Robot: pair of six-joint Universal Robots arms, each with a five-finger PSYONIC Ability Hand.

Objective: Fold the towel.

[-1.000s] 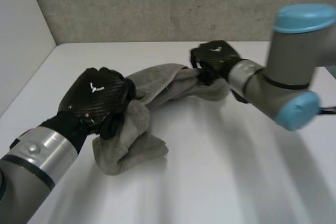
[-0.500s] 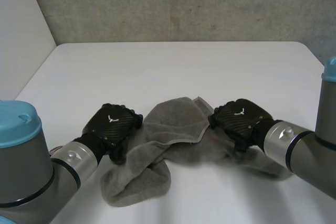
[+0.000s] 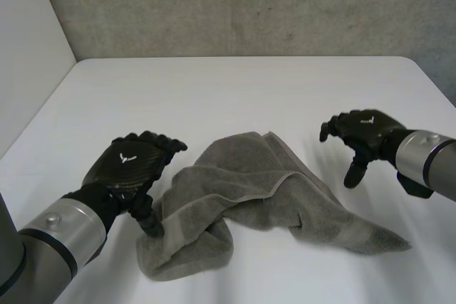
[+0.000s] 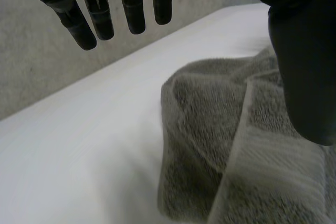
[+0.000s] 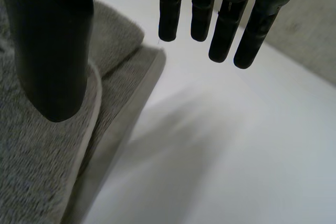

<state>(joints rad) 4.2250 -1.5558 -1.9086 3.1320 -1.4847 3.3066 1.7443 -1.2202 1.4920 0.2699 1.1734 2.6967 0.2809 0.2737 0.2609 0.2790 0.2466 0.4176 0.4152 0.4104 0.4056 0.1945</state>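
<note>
Hanging loose-fingered and empty, the left hand (image 3: 132, 165) has the crumpled grey towel (image 3: 249, 190) lying on the white surface (image 3: 235, 90) just beside its thumb, while the right hand (image 3: 363, 129), fingers spread and holding nothing, hovers near the towel's opposite side.

Head view looks down on the table (image 3: 235, 90) from behind, at a distance. Both wrist views sit close over the towel (image 3: 249, 176), shared by all three.

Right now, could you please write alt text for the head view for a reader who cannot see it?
A crumpled grey towel lies on the white table; the left robot hand and right robot hand flank it, both open and holding nothing.
</note>
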